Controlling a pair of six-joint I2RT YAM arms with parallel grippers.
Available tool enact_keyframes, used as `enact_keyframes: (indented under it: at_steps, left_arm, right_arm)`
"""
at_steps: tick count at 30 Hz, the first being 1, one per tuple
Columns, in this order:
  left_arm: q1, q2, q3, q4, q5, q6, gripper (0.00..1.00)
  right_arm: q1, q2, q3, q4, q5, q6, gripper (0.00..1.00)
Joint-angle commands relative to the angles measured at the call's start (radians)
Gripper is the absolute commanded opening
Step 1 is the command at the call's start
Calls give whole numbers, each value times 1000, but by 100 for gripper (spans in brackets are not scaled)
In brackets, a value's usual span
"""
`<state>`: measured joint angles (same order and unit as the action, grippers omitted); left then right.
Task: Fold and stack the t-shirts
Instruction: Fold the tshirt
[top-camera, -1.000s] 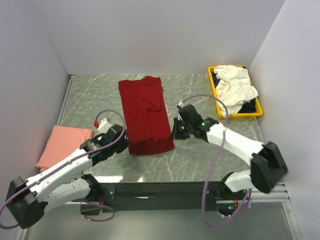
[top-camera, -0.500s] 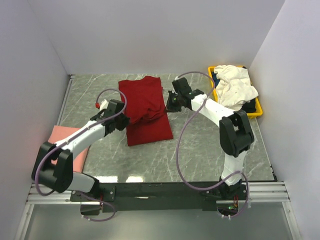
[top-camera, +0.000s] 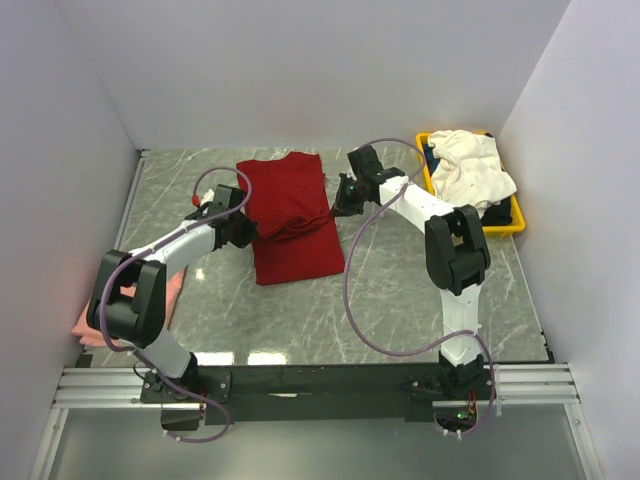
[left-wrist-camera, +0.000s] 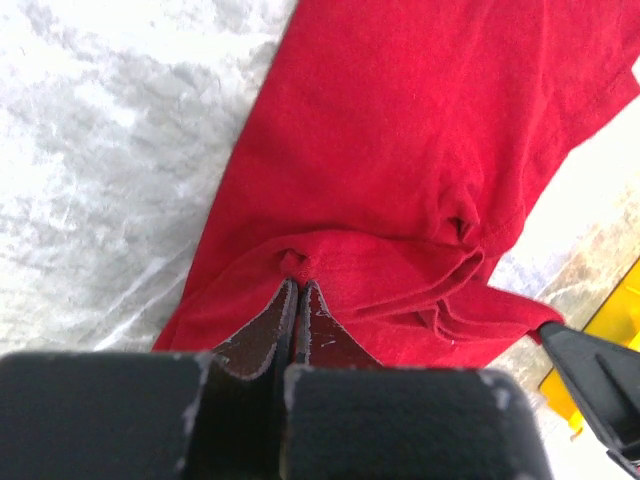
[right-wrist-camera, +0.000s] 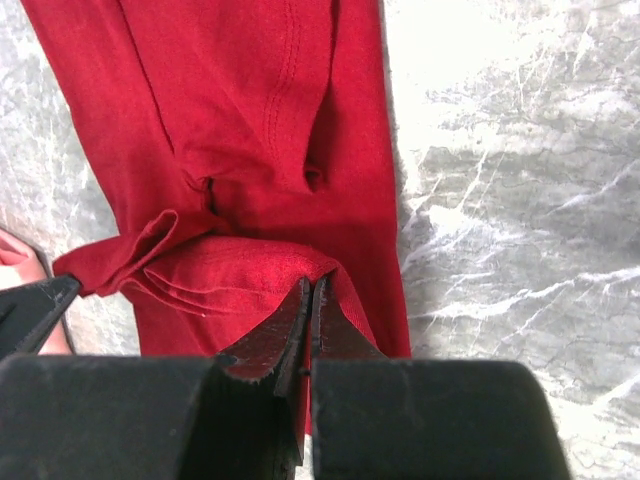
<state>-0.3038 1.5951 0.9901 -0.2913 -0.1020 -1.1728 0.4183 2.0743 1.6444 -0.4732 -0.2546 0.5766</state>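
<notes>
The dark red t-shirt (top-camera: 290, 215) lies lengthwise at the table's middle back, its near hem lifted and carried over its middle. My left gripper (top-camera: 243, 228) is shut on the hem's left corner; the cloth bunches at the fingertips in the left wrist view (left-wrist-camera: 296, 282). My right gripper (top-camera: 341, 203) is shut on the right corner, seen in the right wrist view (right-wrist-camera: 312, 284). The red shirt fills about half of each wrist view (left-wrist-camera: 420, 150) (right-wrist-camera: 230, 120). The salmon-pink t-shirt (top-camera: 125, 295) lies folded at the left edge. The white t-shirt (top-camera: 468, 170) is heaped in the yellow bin.
The yellow bin (top-camera: 505, 228) stands at the back right against the wall, with dark cloth under the white shirt. White walls close in the left, back and right. Grey marble table (top-camera: 420, 290) shows in front of and beside the red shirt.
Both grippers have carried the red shirt's near hem away from the arms' bases toward the back, folding the lower part over the middle. Both arms are stretched farther out.
</notes>
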Motion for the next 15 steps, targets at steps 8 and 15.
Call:
enact_keyframes:
  at_steps: [8,15]
  left_arm:
    - [29,39,84,3,5,9,1]
    - [43,68,102,20,21,19,2]
  right_arm:
    - [-32,76,129,19,-63,-32,0]
    - [-39,152,227,-19,-84,-47,11]
